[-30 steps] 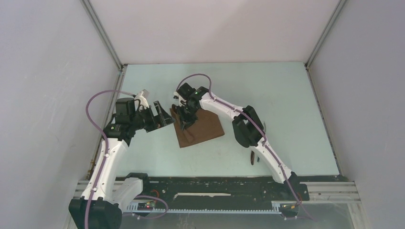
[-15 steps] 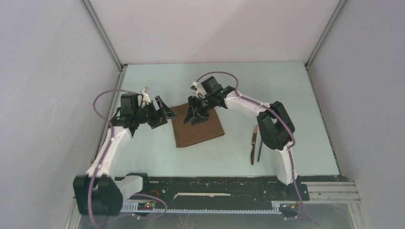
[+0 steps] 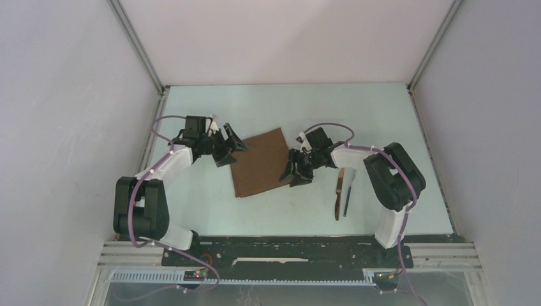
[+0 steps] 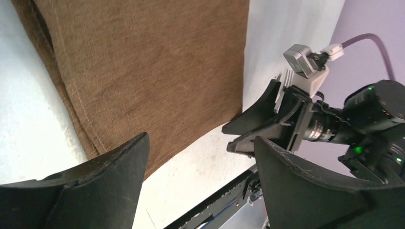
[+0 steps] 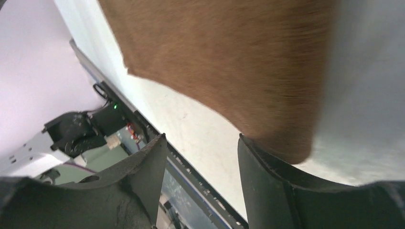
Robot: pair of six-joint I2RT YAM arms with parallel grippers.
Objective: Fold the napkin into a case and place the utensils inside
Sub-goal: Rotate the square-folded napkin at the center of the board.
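The brown napkin (image 3: 263,162) lies flat on the table as a folded rectangle. It fills the top of the left wrist view (image 4: 143,71) and of the right wrist view (image 5: 229,57). No narrow case shows. My left gripper (image 3: 233,147) is open and empty at the napkin's far left edge. My right gripper (image 3: 292,173) is open and empty at its near right corner, one finger (image 5: 267,171) right at the cloth's corner. The utensils lie right of the napkin: a wooden-handled knife (image 3: 339,194) and a thinner dark piece (image 3: 346,199) beside it.
The enclosure's white walls stand left, right and behind. The black rail (image 3: 287,252) with the arm bases runs along the near edge. The right gripper's camera and cable (image 4: 310,119) show in the left wrist view.
My right gripper moved from the napkin's far left side to its near right corner. My left arm swung down to the napkin's left edge. The utensils came more fully into view.
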